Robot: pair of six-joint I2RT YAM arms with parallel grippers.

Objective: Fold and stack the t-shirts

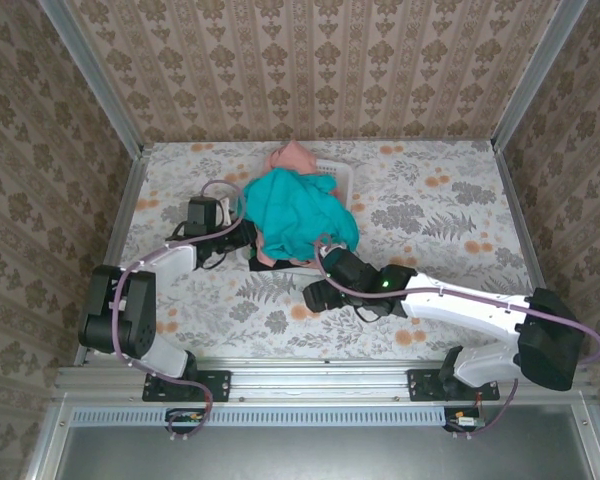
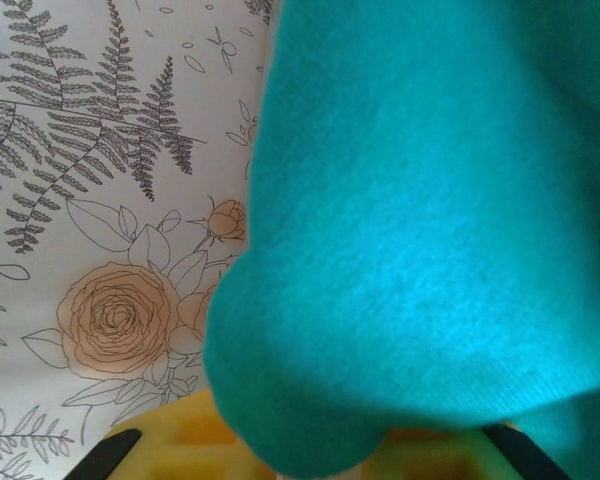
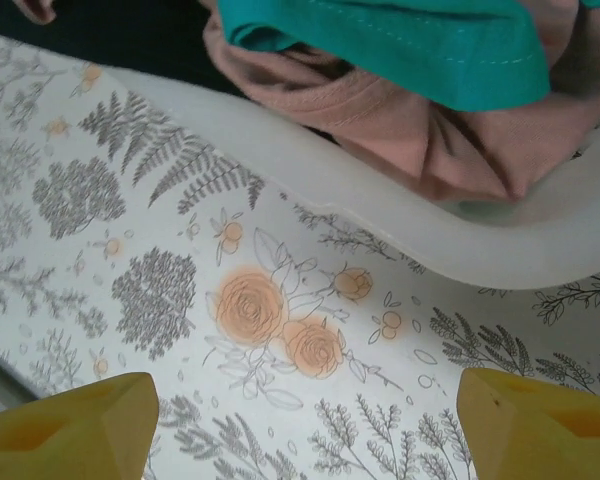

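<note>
**Teal shirt heaped on the basket, my left jaws buried in it, my right jaws wide open**

The teal t-shirt [image 1: 302,215] lies in a crumpled heap on top of the white laundry basket [image 1: 342,178], toward the far middle of the flower-printed tablecloth [image 1: 430,200]. It covers most of the basket and spills over its left rim. The salmon-pink t-shirts [image 3: 400,110] are bunched underneath it. From above, pink shows at the far end of the heap and again at its near-left edge.

My left gripper [image 1: 243,236] sits at the left edge of the teal heap, touching the cloth. In my left wrist camera a thick fold of teal hangs across most of the frame and down over my yellow fingers [image 2: 180,445]. They look fairly close together, but the cloth hides the gap. I cannot tell whether I have the fold pinched or whether it is just draped over me.

My right gripper [image 3: 310,425] is just beside the near rim of the basket, over bare tablecloth. Its yellow fingertips stand far apart at the two bottom corners of my wrist view, with nothing held between them. Beyond them the basket's curved rim runs across, with pink cloth and a stitched teal hem lying inside it.
</note>
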